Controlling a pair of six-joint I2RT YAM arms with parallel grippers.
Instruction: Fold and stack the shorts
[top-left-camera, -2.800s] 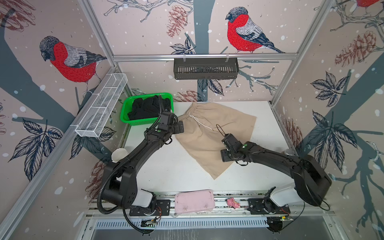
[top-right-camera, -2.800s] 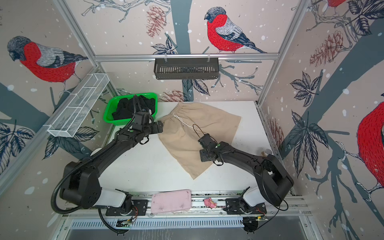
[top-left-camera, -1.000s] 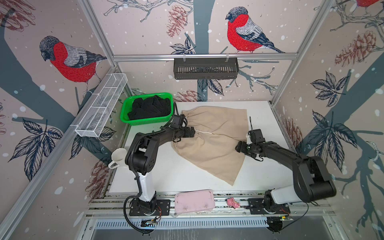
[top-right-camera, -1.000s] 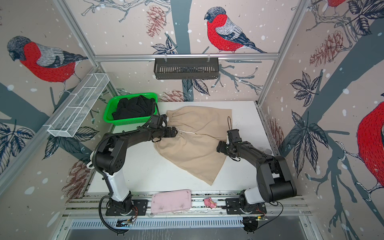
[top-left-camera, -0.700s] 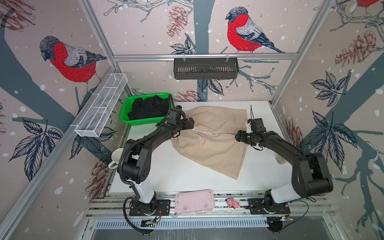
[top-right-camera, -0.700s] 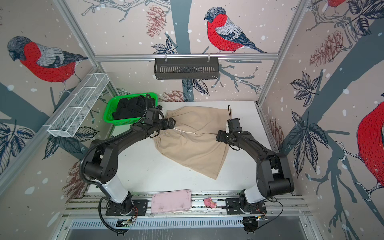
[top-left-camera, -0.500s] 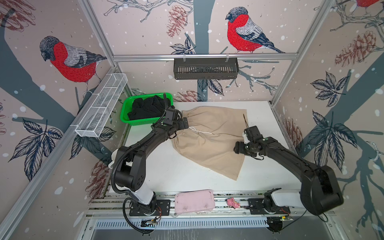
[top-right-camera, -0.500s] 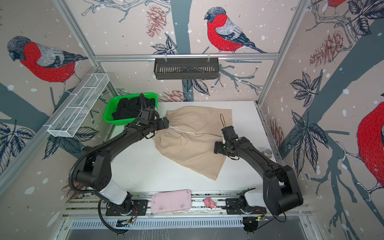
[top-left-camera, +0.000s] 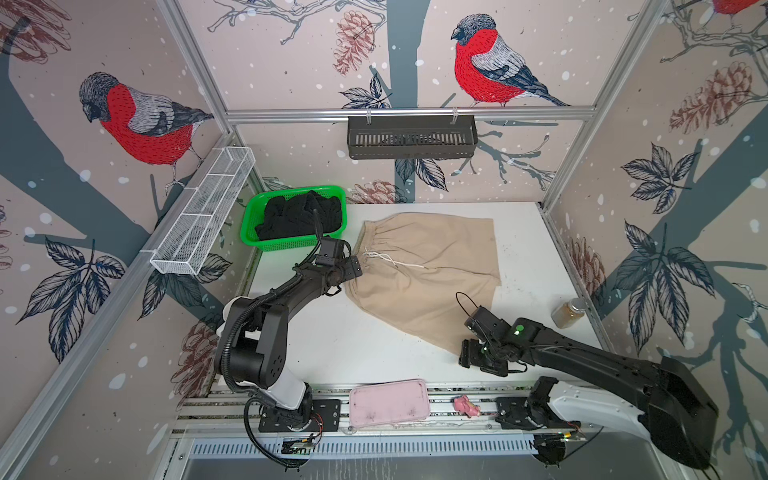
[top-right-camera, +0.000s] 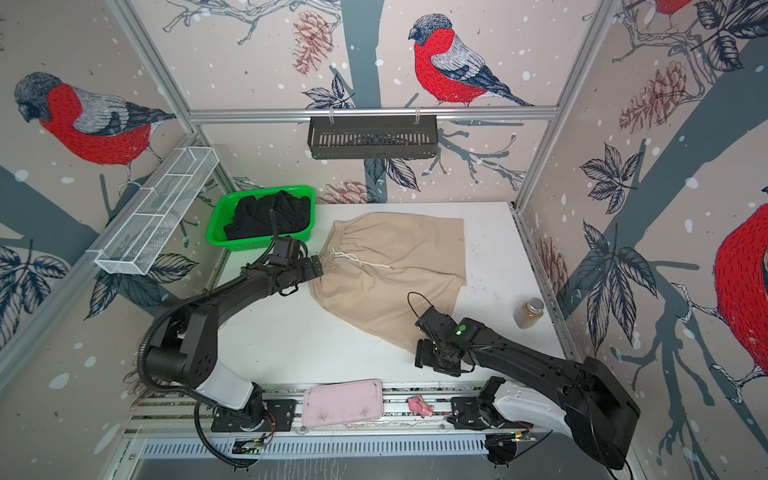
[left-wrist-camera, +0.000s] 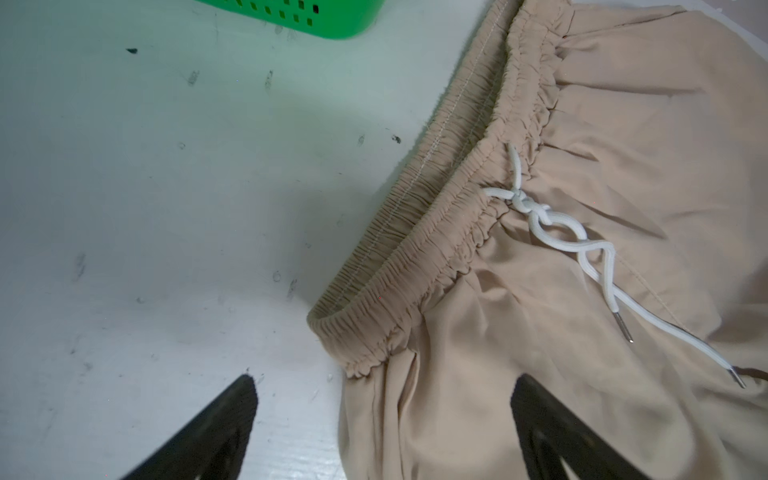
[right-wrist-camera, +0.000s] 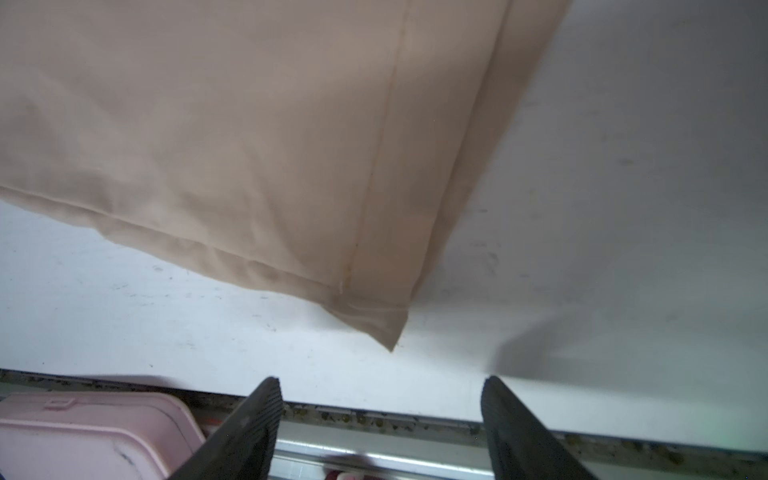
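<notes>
The beige shorts (top-left-camera: 424, 274) lie spread flat on the white table in both top views (top-right-camera: 390, 270), with a white drawstring (left-wrist-camera: 552, 232) across the gathered waistband. The black shorts (top-left-camera: 299, 216) sit bunched in the green basket (top-right-camera: 270, 216). My left gripper (top-left-camera: 355, 266) is open and low at the waistband's near corner. In the left wrist view it (left-wrist-camera: 382, 386) has one finger over bare table and the other over beige cloth. My right gripper (top-left-camera: 464, 355) is open at the table's front edge. In the right wrist view it (right-wrist-camera: 380, 390) holds nothing, and the hem corner (right-wrist-camera: 390, 345) lies just ahead of its fingertips.
The green basket (top-left-camera: 253, 208) stands at the table's back left. An amber jar (top-left-camera: 569, 312) stands near the right wall. A pink case (top-left-camera: 388, 402) and a small pink rag (top-left-camera: 466, 405) rest on the front rail. A white wire shelf (top-left-camera: 203, 212) and a black wall basket (top-left-camera: 411, 137) hang above.
My right gripper has left the shorts' right edge and come forward to the near leg's hem corner. The left gripper stays at the waistband, slightly nearer. The shorts lie flatter.
</notes>
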